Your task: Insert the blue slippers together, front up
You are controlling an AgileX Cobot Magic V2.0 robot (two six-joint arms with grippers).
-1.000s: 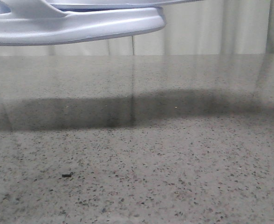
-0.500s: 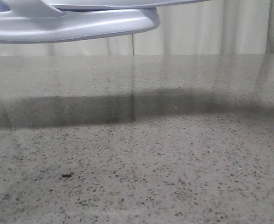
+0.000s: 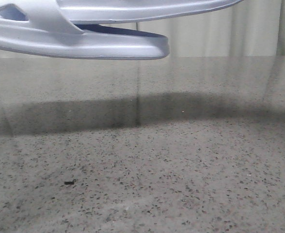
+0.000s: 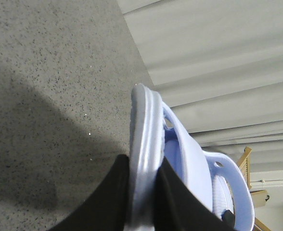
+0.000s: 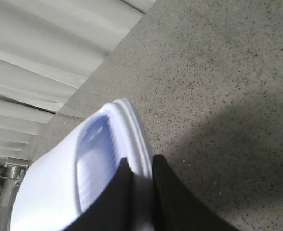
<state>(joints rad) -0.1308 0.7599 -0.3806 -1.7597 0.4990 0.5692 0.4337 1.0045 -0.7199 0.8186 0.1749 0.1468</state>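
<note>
Two pale blue slippers hang above the table at the top of the front view. The lower slipper [image 3: 84, 46] comes in from the left, sole down, its strap cutout showing. The upper slipper [image 3: 147, 9] lies over it and overlaps it at the strap. My left gripper [image 4: 144, 161] is shut on the sole edge of one slipper [image 4: 144, 120], with the other slipper [image 4: 237, 187] just beyond it. My right gripper [image 5: 140, 161] is shut on the sole edge of a slipper [image 5: 98, 144] whose ribbed footbed shows. Neither gripper shows in the front view.
A speckled grey stone table [image 3: 181, 170] lies below the slippers, carrying their wide shadow. A small dark speck [image 3: 70, 182] sits near the front left. Pale curtains [image 3: 220, 34] hang behind the far edge.
The lower slipper has dropped and tilted, so its strap and cutout show more. The upper slipper has come further down into view and now reaches further right.
</note>
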